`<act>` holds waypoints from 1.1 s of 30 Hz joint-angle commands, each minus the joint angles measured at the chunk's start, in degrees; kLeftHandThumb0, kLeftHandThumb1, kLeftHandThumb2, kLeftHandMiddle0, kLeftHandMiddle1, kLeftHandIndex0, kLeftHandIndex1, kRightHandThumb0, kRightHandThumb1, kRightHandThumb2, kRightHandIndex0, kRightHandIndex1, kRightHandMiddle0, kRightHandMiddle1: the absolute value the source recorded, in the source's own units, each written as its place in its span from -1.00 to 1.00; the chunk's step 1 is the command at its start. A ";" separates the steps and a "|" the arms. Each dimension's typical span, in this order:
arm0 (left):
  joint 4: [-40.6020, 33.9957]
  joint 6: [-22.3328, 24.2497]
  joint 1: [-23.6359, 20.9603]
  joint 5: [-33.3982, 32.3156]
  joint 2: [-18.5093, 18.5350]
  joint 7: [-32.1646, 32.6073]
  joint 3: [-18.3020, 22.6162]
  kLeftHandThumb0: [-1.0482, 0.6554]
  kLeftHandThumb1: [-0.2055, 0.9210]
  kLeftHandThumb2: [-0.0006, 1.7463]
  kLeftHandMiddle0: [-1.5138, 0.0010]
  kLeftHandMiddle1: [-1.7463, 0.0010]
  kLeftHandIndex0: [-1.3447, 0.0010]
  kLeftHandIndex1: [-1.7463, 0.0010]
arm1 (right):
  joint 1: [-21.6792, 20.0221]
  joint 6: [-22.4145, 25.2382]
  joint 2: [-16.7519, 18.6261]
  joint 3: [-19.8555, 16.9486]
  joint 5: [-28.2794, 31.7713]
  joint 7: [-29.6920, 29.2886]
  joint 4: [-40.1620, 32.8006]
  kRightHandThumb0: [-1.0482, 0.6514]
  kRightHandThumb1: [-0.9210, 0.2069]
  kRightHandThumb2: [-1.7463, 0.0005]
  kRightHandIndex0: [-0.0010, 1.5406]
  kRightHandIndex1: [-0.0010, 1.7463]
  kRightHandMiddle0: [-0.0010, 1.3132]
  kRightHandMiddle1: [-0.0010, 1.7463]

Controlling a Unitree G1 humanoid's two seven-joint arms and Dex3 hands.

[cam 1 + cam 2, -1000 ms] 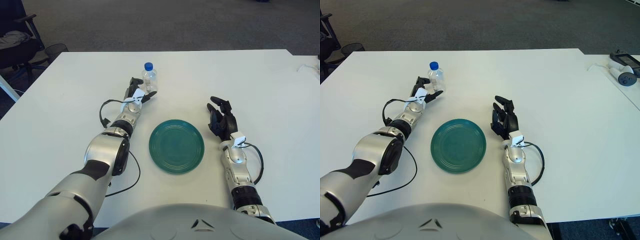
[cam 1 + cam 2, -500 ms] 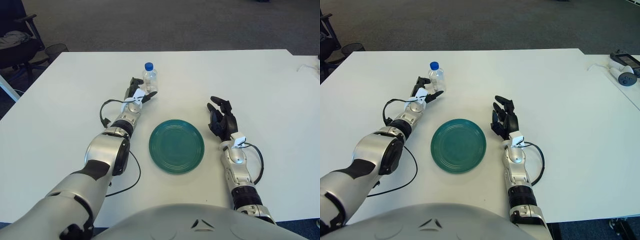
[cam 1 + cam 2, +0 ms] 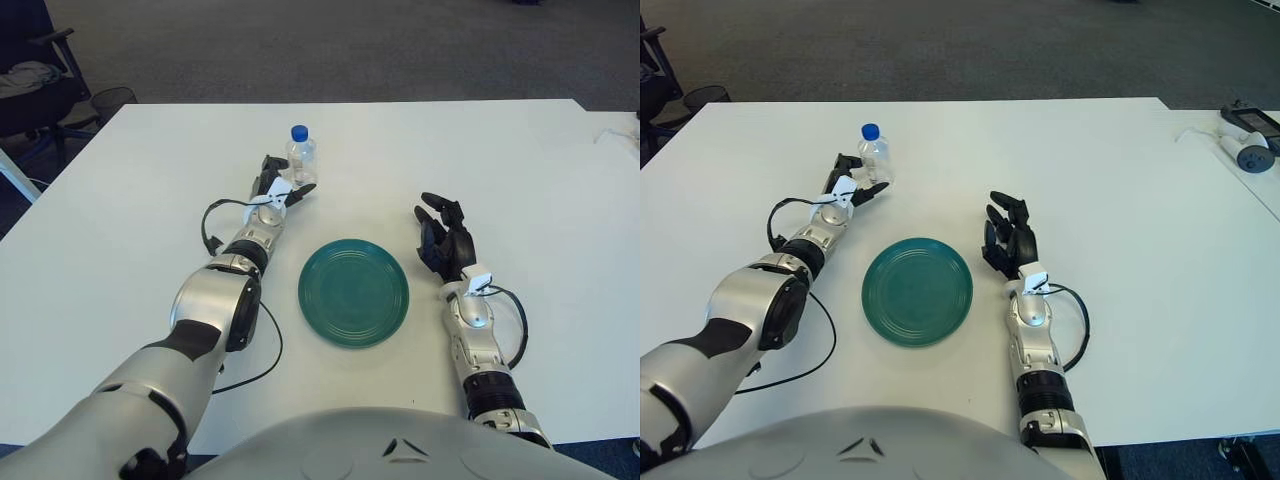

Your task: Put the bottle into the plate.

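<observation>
Early in the task: bottle upright on the table, above centre-left, well apart from the green plate at centre. Left hand at the bottle's base, fingers touching; firm grip impossible to tell. Lift and placement still ahead. Right hand relaxed, holding nothing, right of plate. Nothing between bottle and plate.

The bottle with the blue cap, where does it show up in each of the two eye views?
Left eye view: the bottle stands upper centre-left, at the left hand.
Right eye view: the bottle sits further left, in the upper left part.
Shared landmark: the green plate, nearer the robot and to the bottle's right in both.
</observation>
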 commanded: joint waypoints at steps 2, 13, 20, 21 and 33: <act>1.02 -0.68 -0.46 1.28 -5.61 -3.80 -2.11 -0.63 0.83 -0.98 0.52 0.05 0.90 -0.46 | 3.00 3.52 -0.26 -0.85 0.84 0.03 5.75 -0.45 -1.00 0.22 -0.40 -0.95 -1.00 0.10; 0.76 -3.53 -1.02 1.06 -7.48 -5.37 -3.14 -0.60 0.83 -0.97 0.50 -0.01 0.81 -0.49 | 2.80 3.37 -0.14 -1.11 0.68 -0.31 5.91 -0.46 -1.00 0.21 -0.39 -0.94 -1.00 0.13; 0.57 -7.33 -0.16 0.43 -8.83 -4.46 -2.78 -0.47 0.62 -0.67 0.38 -0.36 0.42 -0.69 | 2.92 3.57 -0.07 -1.18 0.39 -0.96 5.66 -0.48 -1.00 0.20 -0.38 -0.94 -1.00 0.15; 0.56 -7.92 0.01 0.25 -9.04 -4.33 -2.63 -0.40 0.46 -0.41 0.31 -0.49 0.27 -0.69 | 2.91 3.56 -0.01 -1.18 0.35 -1.09 5.66 -0.48 -1.00 0.21 -0.37 -0.94 -1.00 0.15; 0.35 -12.38 0.58 -1.59 -11.07 -4.46 -1.17 -0.32 0.02 0.30 -0.29 -0.99 0.03 -0.84 | 3.14 4.24 0.69 -2.07 1.22 -2.76 4.89 -0.46 -1.00 0.27 -0.34 -0.92 -0.99 0.20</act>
